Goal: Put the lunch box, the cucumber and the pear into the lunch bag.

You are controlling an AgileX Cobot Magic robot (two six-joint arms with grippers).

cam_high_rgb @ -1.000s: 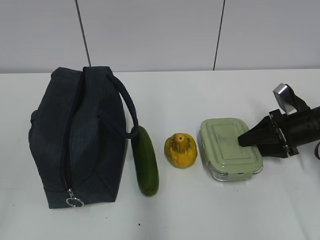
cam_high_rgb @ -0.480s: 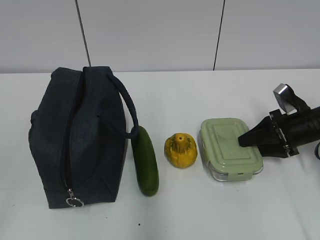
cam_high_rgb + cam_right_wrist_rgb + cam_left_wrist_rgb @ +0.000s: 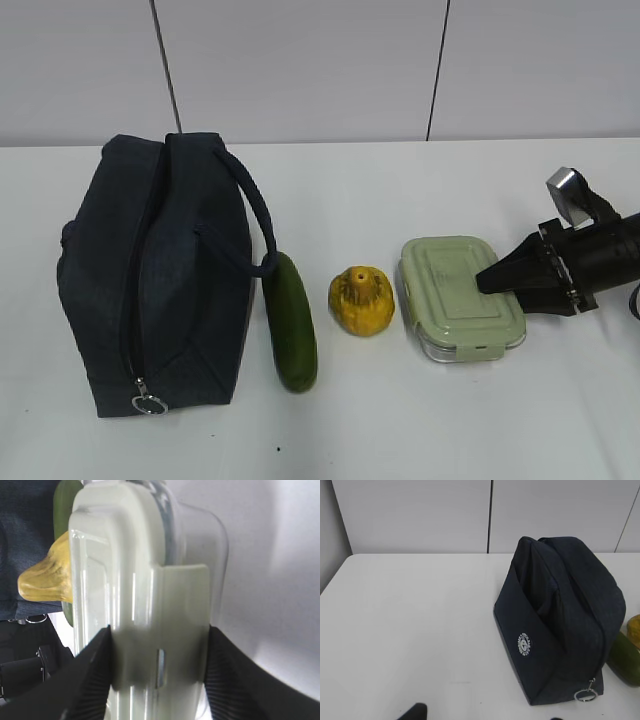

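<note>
- The bag stands at the left of the worktop, zipper run along its top, ring pull hanging at the near end.
- My left pincer shows only as dark finger tips at the bottom edge of its wrist view, well apart and with nothing between them; it sits clear of the bag.
- The cucumber lies just right of the bag, its far end touching the loop handle.
- The pear sits beside the cucumber.
- The box rests right of the pear, lid on.
- My right pincer has its fingers set against the lid and the underside at the box's right side, clamping it at the lid clip.
</note>
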